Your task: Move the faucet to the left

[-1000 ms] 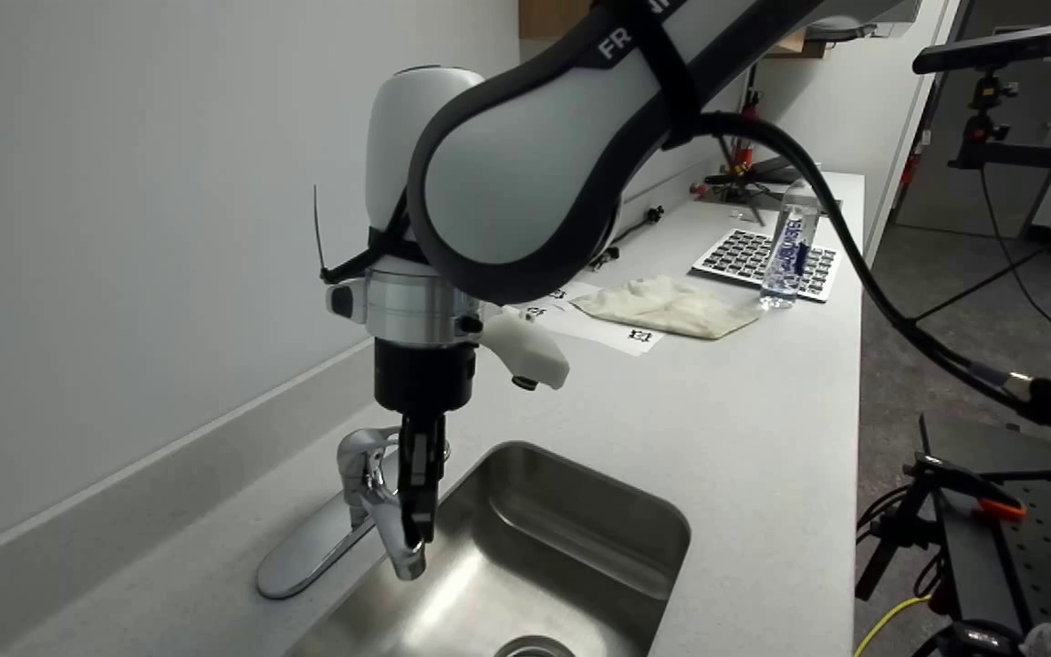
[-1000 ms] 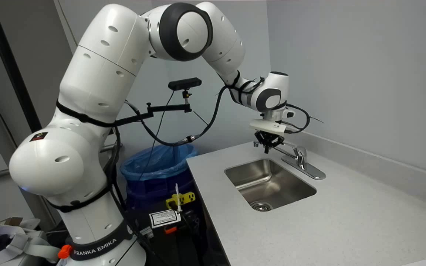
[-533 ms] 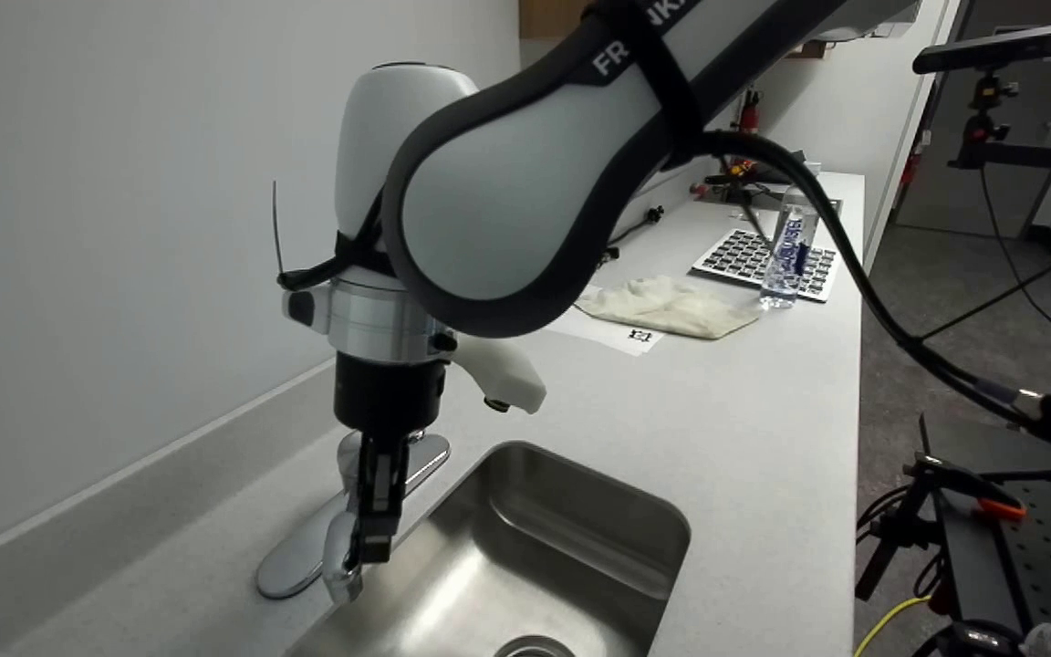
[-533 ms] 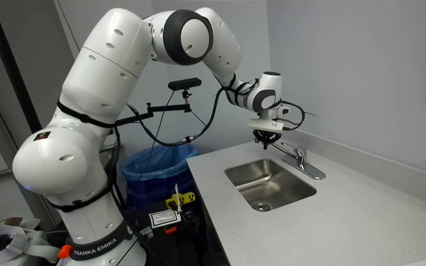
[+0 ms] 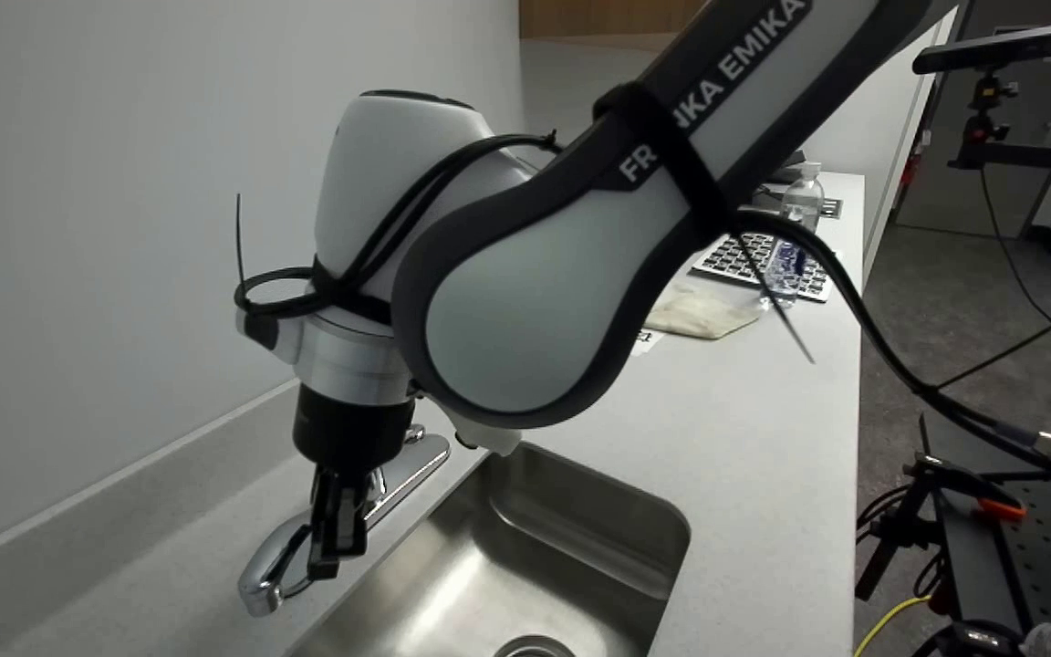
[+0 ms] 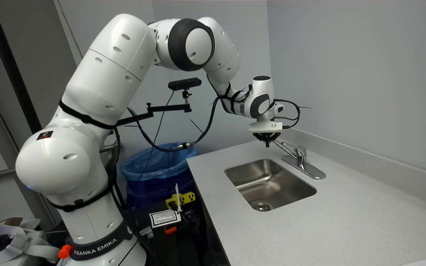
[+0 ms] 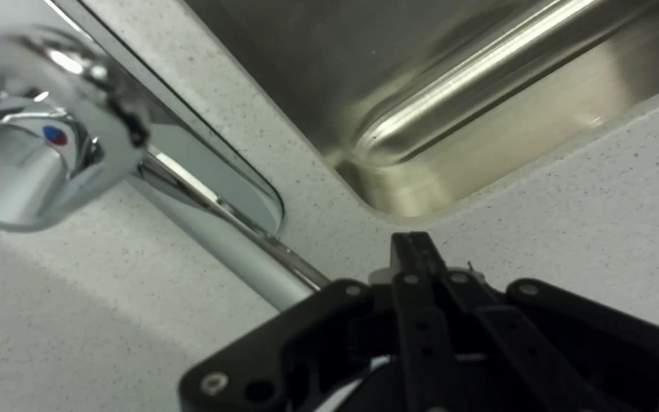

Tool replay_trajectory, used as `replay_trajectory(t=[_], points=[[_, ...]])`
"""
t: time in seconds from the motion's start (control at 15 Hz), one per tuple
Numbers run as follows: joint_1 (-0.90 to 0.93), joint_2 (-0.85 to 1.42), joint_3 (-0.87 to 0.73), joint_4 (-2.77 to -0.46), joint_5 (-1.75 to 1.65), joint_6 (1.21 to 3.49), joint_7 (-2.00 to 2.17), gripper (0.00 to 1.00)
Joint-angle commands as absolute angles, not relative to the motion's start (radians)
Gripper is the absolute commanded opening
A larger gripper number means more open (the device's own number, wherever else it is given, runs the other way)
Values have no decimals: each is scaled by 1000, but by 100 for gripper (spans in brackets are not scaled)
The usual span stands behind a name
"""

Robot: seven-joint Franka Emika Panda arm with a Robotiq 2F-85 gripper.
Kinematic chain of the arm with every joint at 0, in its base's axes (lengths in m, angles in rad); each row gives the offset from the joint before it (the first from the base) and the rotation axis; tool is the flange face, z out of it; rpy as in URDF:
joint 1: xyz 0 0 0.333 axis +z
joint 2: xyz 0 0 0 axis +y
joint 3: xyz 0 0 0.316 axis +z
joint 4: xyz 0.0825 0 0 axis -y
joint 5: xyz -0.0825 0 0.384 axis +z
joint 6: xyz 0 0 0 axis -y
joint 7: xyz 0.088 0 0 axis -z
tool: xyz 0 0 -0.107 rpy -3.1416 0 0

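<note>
Faucet point(image 5: 267, 558) and claw point(image 5: 338, 555) have both swung across since a second ago; the spout point(image 5: 256, 589), whose tip showed over the sink point(image 5: 594, 534) then, now ends above the counter point(image 5: 744, 411) beside it. In an exterior view the claw hangs from the arm point(image 5: 525, 319), just beside the spout on its sink side; whether they touch cannot be told; a cloth point(image 5: 701, 315) lies and a bottle point(image 5: 788, 263) stands upright farther along the counter. In an exterior view the spout reaches from the faucet's plate point(image 6: 313, 172) out to the claw, near the counter's far end; a bin point(image 6: 165, 168) lined in blue stands beside the counter, a yellow power strip point(image 6: 188, 197) in front of it. In the wrist view the claw is narrow, its two fingers point(image 7: 403, 254) pressed together; the spout slants down and passes out of sight behind the claw; the faucet's rounded top point(image 7: 26, 177), with a red-and-blue mark point(image 7: 55, 135), sits toward the left edge; a corner of the sink lies just beyond the fingertips.
</note>
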State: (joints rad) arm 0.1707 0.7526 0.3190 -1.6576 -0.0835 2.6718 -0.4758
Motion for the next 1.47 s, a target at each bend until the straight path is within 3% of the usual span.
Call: replay_trajectory(t=[0.0, 1.4], points=[[187, 805, 322, -1594, -132, 2763, -510, 0], [205, 898, 301, -1538, -329, 3061, -509, 0]])
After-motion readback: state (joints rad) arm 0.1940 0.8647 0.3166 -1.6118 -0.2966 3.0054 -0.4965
